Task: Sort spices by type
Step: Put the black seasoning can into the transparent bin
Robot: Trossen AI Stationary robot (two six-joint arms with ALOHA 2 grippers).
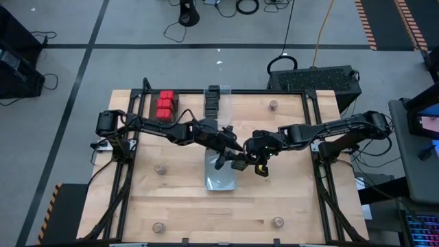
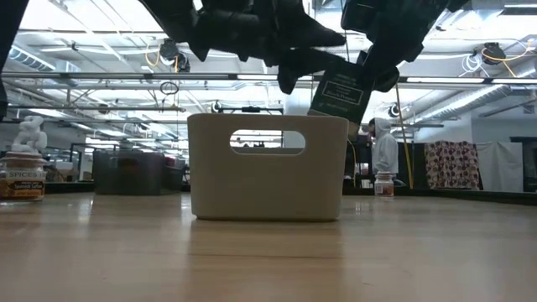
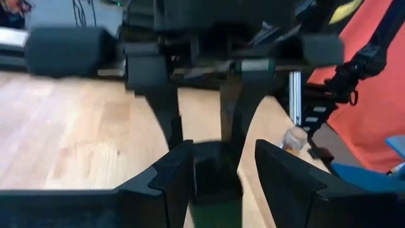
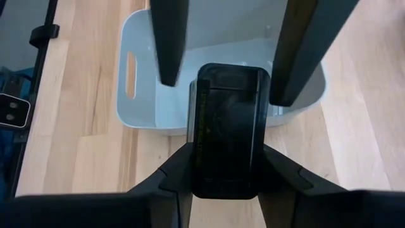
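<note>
My right gripper point(image 4: 224, 174) is shut on a black boxy spice container point(image 4: 228, 120) above the opaque bin point(image 4: 142, 95), near the table's middle. My left gripper point(image 3: 218, 180) faces it, open, with one finger point(image 4: 171, 44) on each side of the container's free end point(image 3: 215, 171); I see a gap on one side only. In the high view both grippers point(image 1: 230, 145) point(image 1: 241, 163) meet over the bin point(image 1: 221, 180). Red boxes point(image 1: 165, 104) and black boxes point(image 1: 214, 99) stand in rows at the far edge. Round jars point(image 1: 274, 104) point(image 1: 160, 168) stand scattered on the table. My right gripper pinches the black container between its two fingers, on its long side faces near the wrist end point(image 4: 196, 180). The fingers come from the table's right and lie along it. The container point(image 2: 340, 92) is lifted clear above the bin, tilted, with its free end pointing toward my left gripper.
Two more round jars point(image 1: 159, 226) point(image 1: 278, 221) stand near the table's near edge. The low view shows the bin's handle wall point(image 2: 268, 168), a labelled jar point(image 2: 21, 176) at the left and a small jar point(image 2: 384, 184) at the right. A person stands in the room behind.
</note>
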